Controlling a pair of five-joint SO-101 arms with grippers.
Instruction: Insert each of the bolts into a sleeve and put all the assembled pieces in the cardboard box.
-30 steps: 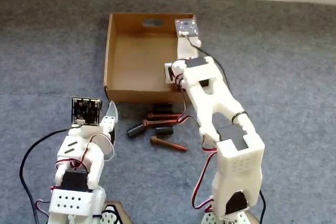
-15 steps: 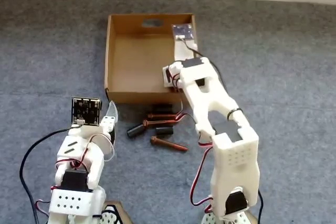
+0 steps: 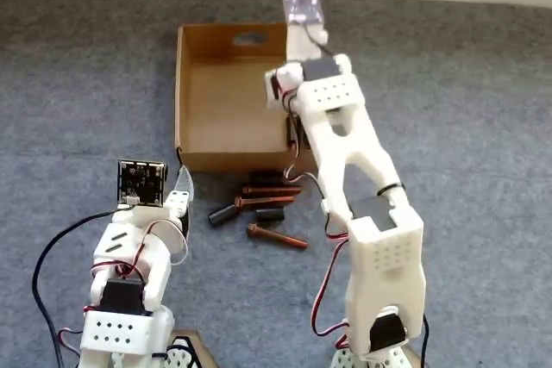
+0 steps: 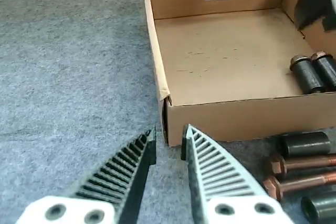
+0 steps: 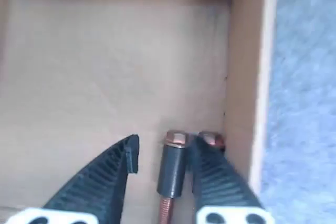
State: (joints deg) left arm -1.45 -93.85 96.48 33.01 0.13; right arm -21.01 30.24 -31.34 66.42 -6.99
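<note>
The cardboard box stands at the far middle of the carpet. My right arm stretches over its right side. My right gripper hangs open above the box floor. One assembled bolt-in-sleeve lies on the box floor below its fingers, and a second bolt head rests against the box wall. Both assembled pieces lie in the box's near right corner. My left gripper is open and empty over the carpet, just short of the box's near left corner. Loose bolts and sleeves lie in front of the box.
Grey carpet covers the whole table. The loose bolts and sleeves lie on it between the two arms, close to the box's front wall. Open carpet lies left and right of the box.
My right arm's wrist has risen and shifted toward the far side of the box. The left arm and the loose parts have stayed put.
</note>
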